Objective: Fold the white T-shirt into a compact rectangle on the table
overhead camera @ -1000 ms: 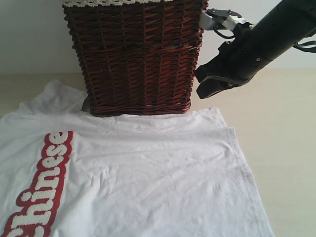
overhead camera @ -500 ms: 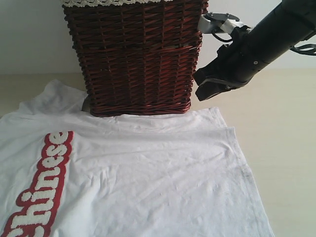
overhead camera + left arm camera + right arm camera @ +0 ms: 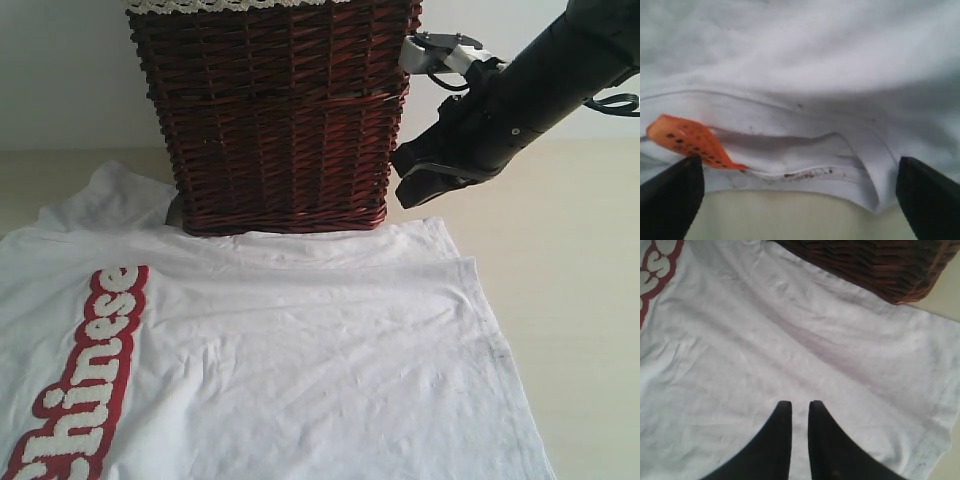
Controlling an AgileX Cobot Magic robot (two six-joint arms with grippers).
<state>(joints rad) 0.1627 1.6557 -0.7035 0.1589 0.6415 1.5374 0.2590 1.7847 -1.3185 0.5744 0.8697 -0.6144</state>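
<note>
We saw the shirt (image 3: 300, 350) spread on the table (image 3: 580, 300), right up by the basket (image 3: 270, 120). The right gripper (image 3: 408, 188) hung over its far corner, nearly closed and empty. The left gripper (image 3: 797, 200) gaped wide at the collar, beside the orange tag (image 3: 690, 140). The frame cut the shirt off. The right arm had barely moved.

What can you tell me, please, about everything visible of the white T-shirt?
The white T-shirt looks like thin cotton and lies spread flat, lightly wrinkled, on the pale table. A red band with fuzzy white "Chinese" lettering crosses it. At the collar an orange tag sticks out, and small dark specks mark the seam there. Its far edge meets the base of the wicker basket. The open left pincer flanks the collar; nothing grips the shirt.
</note>
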